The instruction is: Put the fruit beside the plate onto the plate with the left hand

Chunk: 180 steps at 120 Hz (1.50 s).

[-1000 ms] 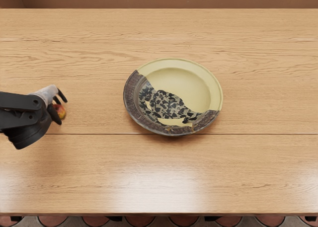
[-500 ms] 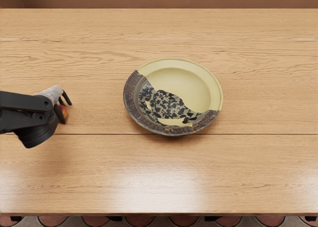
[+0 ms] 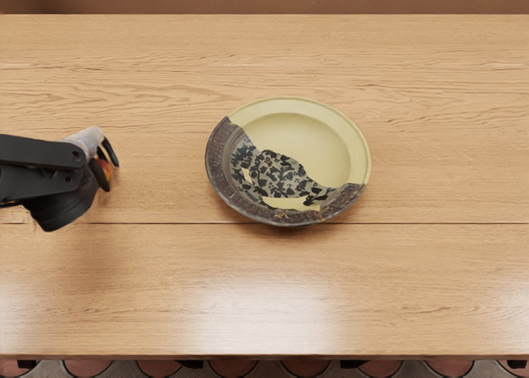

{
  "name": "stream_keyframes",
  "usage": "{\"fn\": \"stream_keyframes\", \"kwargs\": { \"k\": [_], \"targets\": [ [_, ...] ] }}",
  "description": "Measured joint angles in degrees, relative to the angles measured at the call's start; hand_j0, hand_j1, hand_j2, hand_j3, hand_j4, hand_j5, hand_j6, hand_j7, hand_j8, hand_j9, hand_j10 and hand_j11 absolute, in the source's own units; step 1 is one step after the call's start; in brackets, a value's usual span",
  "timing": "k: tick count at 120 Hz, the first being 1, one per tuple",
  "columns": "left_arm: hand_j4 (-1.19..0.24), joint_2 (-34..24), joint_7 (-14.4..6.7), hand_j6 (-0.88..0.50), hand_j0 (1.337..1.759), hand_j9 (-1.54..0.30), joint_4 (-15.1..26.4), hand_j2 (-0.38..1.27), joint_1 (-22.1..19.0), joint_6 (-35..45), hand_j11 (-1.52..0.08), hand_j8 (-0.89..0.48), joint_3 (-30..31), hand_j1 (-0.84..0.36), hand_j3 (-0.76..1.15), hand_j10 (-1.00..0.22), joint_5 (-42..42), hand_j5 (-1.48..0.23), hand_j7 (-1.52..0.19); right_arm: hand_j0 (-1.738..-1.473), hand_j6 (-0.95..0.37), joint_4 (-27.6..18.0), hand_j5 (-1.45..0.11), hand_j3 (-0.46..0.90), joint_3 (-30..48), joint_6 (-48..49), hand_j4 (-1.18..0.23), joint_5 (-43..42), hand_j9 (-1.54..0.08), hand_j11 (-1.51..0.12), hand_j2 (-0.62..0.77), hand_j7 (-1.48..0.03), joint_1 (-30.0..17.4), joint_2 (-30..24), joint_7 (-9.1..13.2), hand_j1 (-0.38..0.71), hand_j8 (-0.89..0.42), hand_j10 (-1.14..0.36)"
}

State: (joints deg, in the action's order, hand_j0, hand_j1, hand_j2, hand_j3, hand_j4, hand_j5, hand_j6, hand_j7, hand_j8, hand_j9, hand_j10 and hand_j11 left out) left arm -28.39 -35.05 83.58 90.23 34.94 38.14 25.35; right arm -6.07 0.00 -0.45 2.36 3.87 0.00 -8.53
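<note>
Your left hand sits at the far left of the table, arm coming in from the left edge. The fingers are curled in narrow around the fruit, and only a small red-orange sliver shows between the dark fingertips. It reads as a grip on the fruit. You can't tell from this angle whether the fruit is off the wood or resting on it, and what kind of fruit it is can't be made out either. The right arm is not in the picture.

The plate is well apart to the right, about mid-table. It is yellow inside, with a dark patterned band on its left and near side, and nothing lies on it.

Step in hand, as I judge it: the grasp is closed or just closing, and the carry has not begun. The fruit is beside the plate, not on it, so most of the task is left.

For the next move, lift clear of the table first, then carry to the right across the bare wood. Come in high enough over the plate's raised left rim not to clip it. Stop over the yellow middle, lower, then open the fingers. Release low, because a round fruit may roll in the dish.
</note>
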Motion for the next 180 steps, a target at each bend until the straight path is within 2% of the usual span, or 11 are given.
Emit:
{"fn": "stream_keyframes", "kwargs": {
  "k": [11, 35, 63, 64, 72, 94, 109, 124, 141, 163, 180],
  "targets": [
    [-0.77, 0.5, 0.0, -0.48, 1.649, -1.08, 1.7, 0.44, 5.0, 0.0, -1.07, -0.40, 0.9, -0.33, 0.00, -0.59, -2.7, -1.08, -1.09, -1.658, -0.02, 0.0, -0.03, 0.00, 0.0, 0.0, -0.02, 0.0, -0.03, -0.03, 0.00, -0.03, 0.0, 0.0, 0.0, -0.32, -0.02, -0.02],
    [-0.79, 11.5, 0.0, -0.55, 1.650, -1.10, 3.8, 0.42, 18.1, 0.0, -1.08, -0.44, 4.1, -0.26, 0.00, -0.63, -12.2, -1.10, -1.10, -1.658, -0.02, 0.0, -0.03, 0.00, 0.0, 0.0, -0.02, 0.0, -0.03, -0.03, 0.00, -0.03, 0.0, 0.0, 0.0, -0.32, -0.02, -0.02],
    [-0.78, 25.4, 0.1, -0.57, 1.653, -1.10, 4.5, 0.61, 31.3, 0.0, -1.08, -0.47, 6.8, -0.33, 0.00, -0.63, -25.7, -1.12, -1.11, -1.658, -0.02, 0.0, -0.03, 0.00, 0.0, 0.0, -0.02, 0.0, -0.03, -0.03, 0.00, -0.03, 0.0, 0.0, 0.0, -0.32, -0.02, -0.02],
    [-0.79, 25.7, 0.1, -0.58, 1.653, -1.10, 4.5, 0.61, 31.7, 0.0, -1.08, -0.51, 6.8, -0.34, 0.00, -0.63, -26.1, -1.11, -1.10, -1.658, -0.02, 0.0, -0.03, 0.00, 0.0, 0.0, -0.02, 0.0, -0.03, -0.03, 0.00, -0.03, 0.0, 0.0, 0.0, -0.32, -0.02, -0.02],
    [-0.79, 28.3, 0.1, -0.58, 1.655, -1.09, 4.5, 0.69, 34.1, 0.0, -1.08, -0.46, 6.8, -0.37, 0.00, -0.68, -29.2, -1.11, -1.10, -1.658, -0.02, 0.0, -0.03, 0.00, 0.0, 0.0, -0.02, 0.0, -0.03, -0.03, 0.00, -0.03, 0.0, 0.0, 0.0, -0.32, -0.02, -0.02],
    [-0.78, 28.4, 0.1, -0.57, 1.656, -1.06, 4.3, 0.73, 35.0, 0.0, -1.06, -0.49, 5.5, -0.43, 0.00, -0.74, -32.7, -1.09, -1.07, -1.658, -0.02, 0.0, -0.03, 0.00, 0.0, 0.0, -0.02, 0.0, -0.03, -0.03, 0.00, -0.03, 0.0, 0.0, 0.0, -0.32, -0.02, -0.02],
    [-0.58, 28.4, 0.1, -0.46, 1.657, -0.78, 3.4, 0.44, 34.6, 0.0, -0.78, -0.42, 4.7, -0.26, 0.00, -0.56, -33.3, -0.79, -0.79, -1.658, -0.02, 0.0, -0.03, 0.00, 0.0, 0.0, -0.02, 0.0, -0.03, -0.03, 0.00, -0.03, 0.0, 0.0, 0.0, -0.32, -0.02, -0.02],
    [-0.43, 28.4, 0.1, -0.37, 1.657, -0.57, 2.5, 0.26, 34.2, 0.1, -0.57, -0.34, 4.2, -0.12, 0.00, -0.42, -33.5, -0.58, -0.58, -1.658, -0.02, 0.0, -0.03, 0.00, 0.0, 0.0, -0.02, 0.0, -0.03, -0.03, 0.00, -0.03, 0.0, 0.0, 0.0, -0.32, -0.02, -0.02],
    [-0.34, 28.4, 0.0, -0.31, 1.658, -0.45, 1.5, 0.16, 32.6, 0.1, -0.45, -0.30, 3.7, -0.03, 0.00, -0.33, -33.5, -0.45, -0.45, -1.658, -0.02, 0.0, -0.03, 0.00, 0.0, 0.0, -0.02, 0.0, -0.03, -0.03, 0.00, -0.03, 0.0, 0.0, 0.0, -0.32, -0.02, -0.02],
    [-0.29, 28.4, 0.0, -0.27, 1.658, -0.37, 0.7, 0.09, 30.0, 0.0, -0.37, -0.27, 1.5, 0.02, 0.00, -0.28, -33.4, -0.37, -0.37, -1.658, -0.02, 0.0, -0.03, 0.00, 0.0, 0.0, -0.02, 0.0, -0.03, -0.03, 0.00, -0.03, 0.0, 0.0, 0.0, -0.32, -0.02, -0.02],
    [-0.27, 16.4, 0.0, -0.26, 1.658, -0.35, 1.5, 0.07, 25.3, -4.5, -0.35, -0.26, -6.3, 0.03, 0.00, -0.27, -32.6, -0.35, -0.35, -1.658, -0.02, 0.0, -0.03, 0.00, 0.0, 0.0, -0.02, 0.0, -0.03, -0.03, 0.00, -0.03, 0.0, 0.0, 0.0, -0.32, -0.02, -0.02]
  ]
}}
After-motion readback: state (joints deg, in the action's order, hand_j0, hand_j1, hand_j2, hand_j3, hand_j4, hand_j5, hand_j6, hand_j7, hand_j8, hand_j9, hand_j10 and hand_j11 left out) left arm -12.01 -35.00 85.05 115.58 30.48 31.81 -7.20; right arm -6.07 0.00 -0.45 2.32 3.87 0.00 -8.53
